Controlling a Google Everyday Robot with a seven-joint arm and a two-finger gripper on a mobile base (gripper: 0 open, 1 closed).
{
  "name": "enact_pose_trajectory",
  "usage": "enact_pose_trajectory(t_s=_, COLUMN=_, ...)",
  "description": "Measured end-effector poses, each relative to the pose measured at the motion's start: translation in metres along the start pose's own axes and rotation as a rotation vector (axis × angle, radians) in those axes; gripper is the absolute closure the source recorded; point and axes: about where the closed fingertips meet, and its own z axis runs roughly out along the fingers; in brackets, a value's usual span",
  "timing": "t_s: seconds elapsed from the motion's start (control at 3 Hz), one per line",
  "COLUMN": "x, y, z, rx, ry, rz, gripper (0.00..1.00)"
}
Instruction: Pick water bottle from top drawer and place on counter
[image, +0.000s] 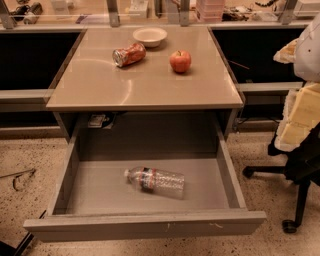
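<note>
Clear water bottle (155, 181) on side in top drawer (145, 225); gripper at right edge of frame, open and empty

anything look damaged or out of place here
The red soda can lies on its side, crumpled, on the counter. The water bottle lies flat in the open top drawer. The gripper is in view.

The top drawer (150, 225) stands open below and before the tabletop (140, 85), the water bottle (155, 181) on its side inside. On the tabletop: a bowl (150, 36) by the back edge, a can (129, 54) left of middle, an apple (180, 61) right of middle. Perhaps a chair (300, 165) stands right of the tabletop. The end effector is in view.
</note>
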Motion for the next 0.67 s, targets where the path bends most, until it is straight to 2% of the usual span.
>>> enact_pose_trajectory(t_s=0.33, x=0.000, y=0.000, z=0.000, rx=0.000, ry=0.000, rz=0.000, gripper=0.00)
enact_pose_trajectory(t_s=0.67, x=-0.007, y=0.007, z=0.026, rx=-0.003, ry=-0.034, rz=0.004, gripper=0.00)
